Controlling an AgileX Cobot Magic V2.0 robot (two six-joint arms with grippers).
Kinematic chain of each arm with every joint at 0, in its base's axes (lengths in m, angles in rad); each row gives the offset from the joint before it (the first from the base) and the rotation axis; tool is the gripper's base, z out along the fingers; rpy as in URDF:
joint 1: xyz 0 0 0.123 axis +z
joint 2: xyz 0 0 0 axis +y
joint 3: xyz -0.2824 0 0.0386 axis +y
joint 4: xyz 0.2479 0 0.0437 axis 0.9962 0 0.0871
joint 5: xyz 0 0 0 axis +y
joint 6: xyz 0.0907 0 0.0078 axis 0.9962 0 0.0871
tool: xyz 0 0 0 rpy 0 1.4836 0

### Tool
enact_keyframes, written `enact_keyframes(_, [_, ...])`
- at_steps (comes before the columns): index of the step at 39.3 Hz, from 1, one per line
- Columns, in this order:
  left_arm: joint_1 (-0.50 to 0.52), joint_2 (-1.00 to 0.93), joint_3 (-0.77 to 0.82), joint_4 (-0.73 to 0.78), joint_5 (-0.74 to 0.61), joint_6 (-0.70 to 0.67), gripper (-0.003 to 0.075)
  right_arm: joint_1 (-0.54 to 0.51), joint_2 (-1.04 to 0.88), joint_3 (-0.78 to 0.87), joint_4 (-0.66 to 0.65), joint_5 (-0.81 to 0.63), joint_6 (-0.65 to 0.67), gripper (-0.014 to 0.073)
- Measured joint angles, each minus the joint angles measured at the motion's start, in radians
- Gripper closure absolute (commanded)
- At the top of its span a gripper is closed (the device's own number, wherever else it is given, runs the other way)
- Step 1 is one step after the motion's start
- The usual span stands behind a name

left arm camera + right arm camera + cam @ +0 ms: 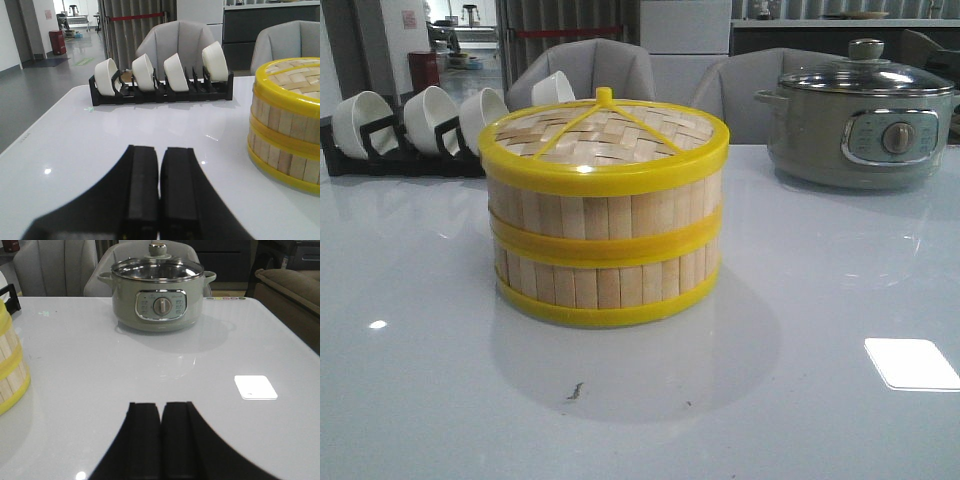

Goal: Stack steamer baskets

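Two steamer baskets (605, 255) of pale bamboo slats with yellow rims stand one on top of the other in the middle of the white table, capped by a woven lid (602, 135) with a yellow knob. The same stack (287, 125) shows at the edge of the left wrist view, and a sliver of it (10, 365) in the right wrist view. My left gripper (160, 155) hovers well above bare table to the left of the stack, shut and holding nothing. To the stack's right, my right gripper (161, 407) is also shut and empty. Neither gripper appears in the front view.
A black rack of white bowls (415, 130) stands at the back left, also seen in the left wrist view (160, 80). A grey-green electric pot with a glass lid (860, 115) sits at the back right. Grey chairs stand behind the table.
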Motion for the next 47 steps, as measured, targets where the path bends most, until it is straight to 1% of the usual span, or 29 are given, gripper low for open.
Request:
enact_keyframes(5, [0.000,0.000,0.000,0.000,0.000,0.000,0.0623,0.009,-0.044,0.097,0.031,-0.064,0.002,0.0553])
enact_keyframes(8, [0.000,0.000,0.000,0.000,-0.002,0.000,0.0623,0.010,-0.048,0.122,0.051,-0.083,0.002,0.0553])
enact_keyframes(17, [0.000,0.000,0.000,0.000,-0.004,0.000,0.0623,0.010,-0.048,0.128,0.060,-0.103,0.002,0.0553])
enact_keyframes(47, [0.000,0.000,0.000,0.000,-0.005,0.000,0.0623,0.010,-0.048,0.128,0.060,-0.104,0.003,0.0553])
